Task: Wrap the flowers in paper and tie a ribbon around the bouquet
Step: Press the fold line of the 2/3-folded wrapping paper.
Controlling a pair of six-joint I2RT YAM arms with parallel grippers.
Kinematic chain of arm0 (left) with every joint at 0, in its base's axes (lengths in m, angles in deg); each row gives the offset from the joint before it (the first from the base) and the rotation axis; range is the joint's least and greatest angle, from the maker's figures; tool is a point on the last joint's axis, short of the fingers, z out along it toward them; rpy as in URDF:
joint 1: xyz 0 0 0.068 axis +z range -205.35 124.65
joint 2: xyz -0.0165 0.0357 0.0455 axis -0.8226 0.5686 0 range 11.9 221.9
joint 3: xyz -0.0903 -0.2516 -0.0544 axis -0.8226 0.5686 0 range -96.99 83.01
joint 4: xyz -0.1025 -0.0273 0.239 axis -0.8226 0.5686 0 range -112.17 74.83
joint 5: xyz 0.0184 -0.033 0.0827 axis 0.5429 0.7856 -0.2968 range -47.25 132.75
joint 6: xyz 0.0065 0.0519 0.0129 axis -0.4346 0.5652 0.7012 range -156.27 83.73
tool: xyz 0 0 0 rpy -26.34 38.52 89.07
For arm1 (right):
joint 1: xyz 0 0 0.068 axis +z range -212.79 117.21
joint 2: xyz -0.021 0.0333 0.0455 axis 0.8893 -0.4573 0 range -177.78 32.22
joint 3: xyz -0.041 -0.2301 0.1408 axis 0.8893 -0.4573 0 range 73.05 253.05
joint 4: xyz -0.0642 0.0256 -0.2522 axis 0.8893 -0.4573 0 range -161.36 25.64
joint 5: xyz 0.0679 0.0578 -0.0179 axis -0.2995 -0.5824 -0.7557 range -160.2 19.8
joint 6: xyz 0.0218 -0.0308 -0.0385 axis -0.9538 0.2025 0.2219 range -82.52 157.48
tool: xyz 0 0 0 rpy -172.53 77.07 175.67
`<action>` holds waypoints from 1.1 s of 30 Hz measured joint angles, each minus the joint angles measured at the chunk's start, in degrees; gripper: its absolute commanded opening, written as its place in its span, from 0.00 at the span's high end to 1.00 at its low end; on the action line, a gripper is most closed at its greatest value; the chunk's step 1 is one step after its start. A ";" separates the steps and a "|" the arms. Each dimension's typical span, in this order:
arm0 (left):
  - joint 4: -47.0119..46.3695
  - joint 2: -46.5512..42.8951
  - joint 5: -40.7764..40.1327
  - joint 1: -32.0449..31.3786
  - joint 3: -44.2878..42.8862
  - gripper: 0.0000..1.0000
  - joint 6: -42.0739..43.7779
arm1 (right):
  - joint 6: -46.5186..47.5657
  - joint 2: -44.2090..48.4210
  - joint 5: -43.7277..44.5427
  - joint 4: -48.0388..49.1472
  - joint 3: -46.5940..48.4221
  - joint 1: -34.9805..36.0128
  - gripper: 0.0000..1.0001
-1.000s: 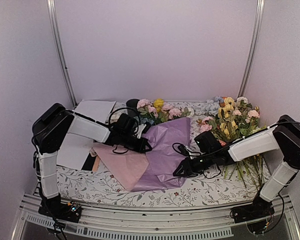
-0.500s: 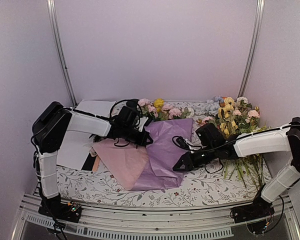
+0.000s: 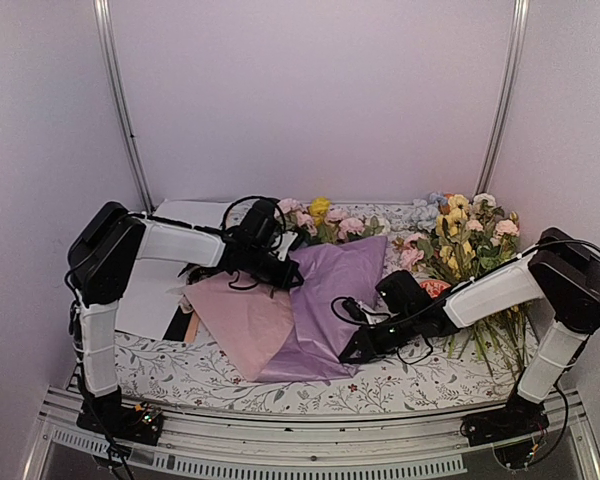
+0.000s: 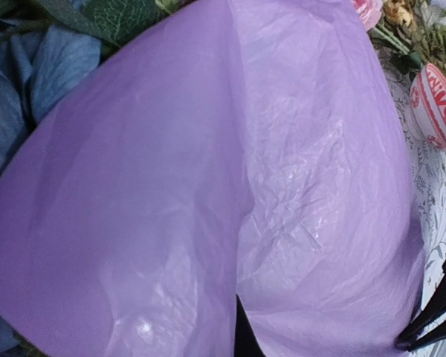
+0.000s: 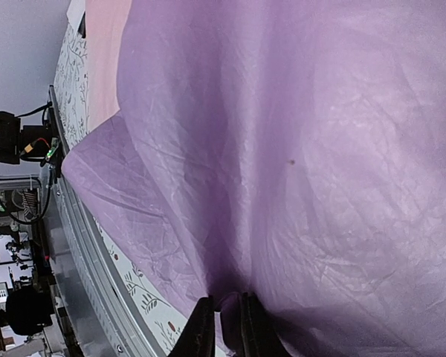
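Observation:
The lilac-purple paper (image 3: 330, 290) lies across the middle of the table, its pinkish layer (image 3: 242, 318) spread to the left. My left gripper (image 3: 285, 272) is shut on the paper's far left edge. In the left wrist view the paper (image 4: 208, 186) drapes over the jaws and hides almost all of them. My right gripper (image 3: 352, 350) is at the paper's near right edge. Its fingertips (image 5: 201, 333) pinch a fold of the paper (image 5: 297, 149). The flowers (image 3: 325, 222) lie behind the paper; their blue head (image 4: 30, 82) shows beside it.
A loose pile of yellow and pink long-stemmed flowers (image 3: 470, 245) lies at the right. A flat white sheet (image 3: 175, 225) sits at the back left. A red-and-white round object (image 4: 438, 104) rests right of the paper. The metal rail (image 5: 82, 245) runs along the table's near edge.
My right gripper has slid left and nearer along the paper's edge, and its jaws have closed on a fold. The left gripper has shifted slightly back, still holding the paper.

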 measured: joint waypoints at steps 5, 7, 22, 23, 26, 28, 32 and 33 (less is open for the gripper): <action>0.57 0.63 0.20 0.09 -1.31 0.45 -0.20 | 0.02 0.00 0.44 0.35 -0.07 0.28 0.85; 0.35 0.15 0.37 0.35 -1.44 0.41 -0.57 | 0.02 0.00 0.44 0.33 -0.07 0.31 0.85; -8.13 -31.10 -2.47 -8.07 28.81 0.33 -15.54 | -1.05 0.00 -0.15 -0.57 0.42 0.31 0.84; -8.83 -29.81 -1.79 -9.05 30.29 0.33 -16.57 | -1.07 0.00 -0.17 -0.72 0.44 0.31 0.84; -10.29 -24.13 0.04 -11.58 31.89 0.32 -18.69 | -1.07 0.00 -0.22 -0.92 0.50 0.33 0.84; -10.69 -21.31 0.42 -12.37 31.36 0.32 -18.88 | -1.05 0.00 -0.24 -0.96 0.52 0.33 0.84; -11.19 -17.79 1.40 -12.96 28.24 0.35 -17.90 | -1.07 0.00 -0.24 -0.96 0.52 0.33 0.84; -11.65 -17.18 1.97 -12.96 27.39 0.39 -17.49 | -1.09 0.00 -0.24 -0.96 0.52 0.33 0.84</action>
